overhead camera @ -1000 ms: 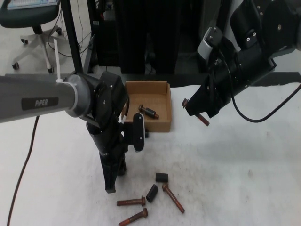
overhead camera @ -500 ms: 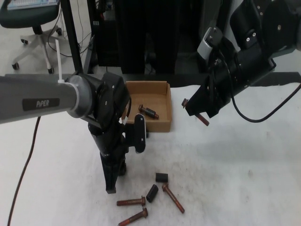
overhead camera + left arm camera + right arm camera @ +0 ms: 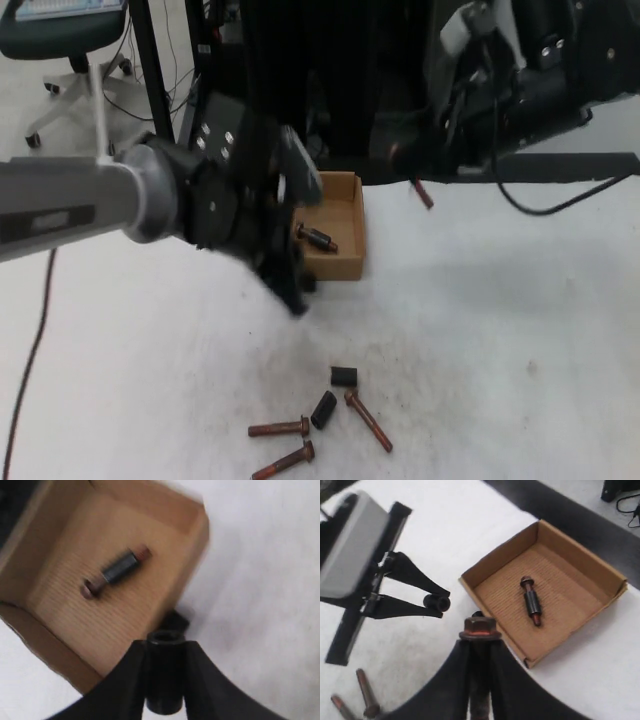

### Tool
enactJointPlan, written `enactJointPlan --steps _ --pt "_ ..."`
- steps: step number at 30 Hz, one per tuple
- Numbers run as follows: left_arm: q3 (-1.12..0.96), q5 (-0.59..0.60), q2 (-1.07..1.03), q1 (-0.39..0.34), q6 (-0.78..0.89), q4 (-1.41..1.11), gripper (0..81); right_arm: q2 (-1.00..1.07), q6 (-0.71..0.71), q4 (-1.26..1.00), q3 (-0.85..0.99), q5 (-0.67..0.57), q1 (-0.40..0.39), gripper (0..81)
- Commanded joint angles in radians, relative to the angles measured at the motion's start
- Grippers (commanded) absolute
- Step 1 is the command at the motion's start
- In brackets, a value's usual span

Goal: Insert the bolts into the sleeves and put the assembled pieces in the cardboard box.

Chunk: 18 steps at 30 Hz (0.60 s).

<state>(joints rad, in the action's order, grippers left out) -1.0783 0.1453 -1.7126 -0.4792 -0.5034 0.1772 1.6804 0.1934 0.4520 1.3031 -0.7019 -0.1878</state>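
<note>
My left gripper (image 3: 165, 649) is shut on a black sleeve (image 3: 164, 680), held open end up just outside the near corner of the cardboard box (image 3: 197, 540). The right wrist view shows that gripper (image 3: 439, 603) and its sleeve (image 3: 437, 601) from the side. My right gripper (image 3: 480, 645) is shut on a rusty bolt (image 3: 480, 627), head towards the camera, hanging above the table beside the box (image 3: 495, 560). From the high view the bolt (image 3: 422, 192) hangs right of the box (image 3: 343, 262). One assembled bolt-and-sleeve (image 3: 315, 238) lies inside the box.
Three loose bolts (image 3: 278, 429) (image 3: 285, 461) (image 3: 368, 420) and two black sleeves (image 3: 343, 377) (image 3: 323, 410) lie on the white table near its front. A small dark piece (image 3: 176, 620) sits against the box's outer wall. A dark strip (image 3: 560, 165) runs along the table's back edge.
My left arm has lifted off the table and swung up towards the box with the sleeve. The right arm has risen and drawn back with its bolt.
</note>
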Motion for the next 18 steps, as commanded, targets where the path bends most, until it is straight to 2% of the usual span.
enactJointPlan --steps 1,5,9,12,14,16,18 --pt "0.084 0.025 0.079 -0.003 0.177 -0.245 0.2 -0.014 -0.13 -0.127 -0.036 -0.017 0.024 0.8" --pt "0.295 0.021 0.161 -0.003 0.406 -0.662 0.2 -0.014 -0.446 -0.595 -0.23 -0.073 0.071 0.8" --pt "0.548 0.064 0.191 -0.001 0.588 -1.183 0.2 -0.014 -0.815 -1.395 -0.482 -0.075 0.11 0.8" --pt "0.697 0.184 0.184 -0.001 0.657 -1.495 0.2 -0.009 -1.031 -1.943 -0.62 -0.075 0.133 0.8" --pt "0.765 0.32 0.184 -0.001 0.67 -1.64 0.2 -0.039 -1.099 -2.005 -0.671 -0.074 0.138 0.8" --pt "0.796 0.464 0.184 -0.001 0.669 -1.708 0.2 -0.048 -1.056 -2.005 -0.701 -0.147 0.124 0.8" --pt "0.801 0.537 0.184 -0.001 0.688 -1.699 0.2 -0.047 -1.03 -2.002 -0.717 -0.194 0.097 0.8"
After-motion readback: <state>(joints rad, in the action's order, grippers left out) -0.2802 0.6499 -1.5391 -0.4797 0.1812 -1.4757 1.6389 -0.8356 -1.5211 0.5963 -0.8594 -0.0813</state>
